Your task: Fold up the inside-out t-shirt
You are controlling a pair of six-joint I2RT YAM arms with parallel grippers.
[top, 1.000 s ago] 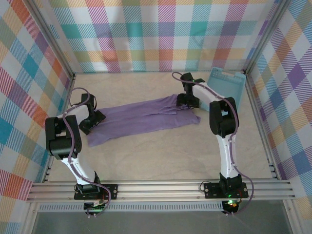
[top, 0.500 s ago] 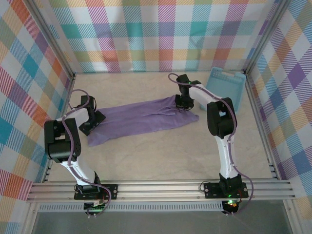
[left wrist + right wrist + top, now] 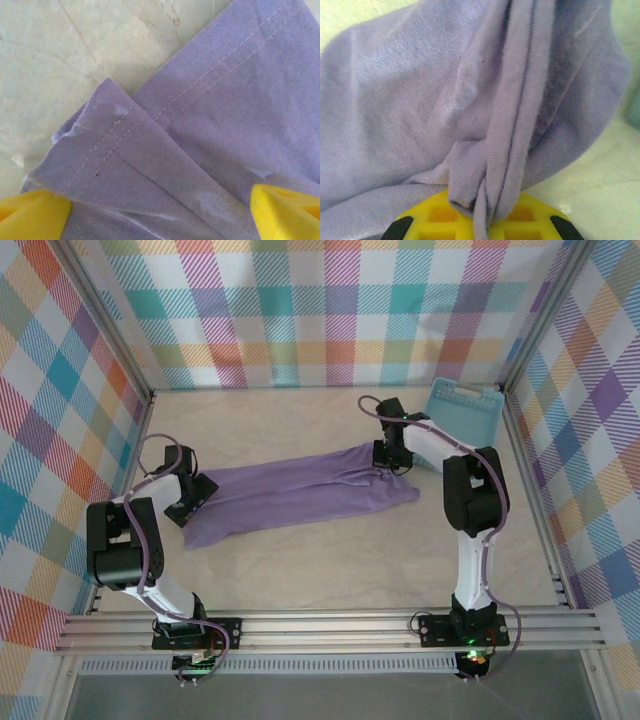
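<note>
Right pincer [image 3: 481, 220] clenched on bunched t-shirt [image 3: 290, 490] edge; left pincer [image 3: 159, 210] released, straddling hem corner [image 3: 107, 90]. Close left first, then lift evenly.

T-shirt [image 3: 300, 492] is lying stretched left to right across mid-counter [image 3: 330, 560]. Basket [image 3: 465, 420] is sitting in the far right corner, behind the t-shirt's right end. Left gripper [image 3: 195, 490] is sitting over the left end, right gripper [image 3: 392, 455] on the right end.

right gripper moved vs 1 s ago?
Yes. In the top view the right gripper, shut on the t-shirt, has shifted slightly right, toward the blue basket, pulling that end of the shirt along.
</note>
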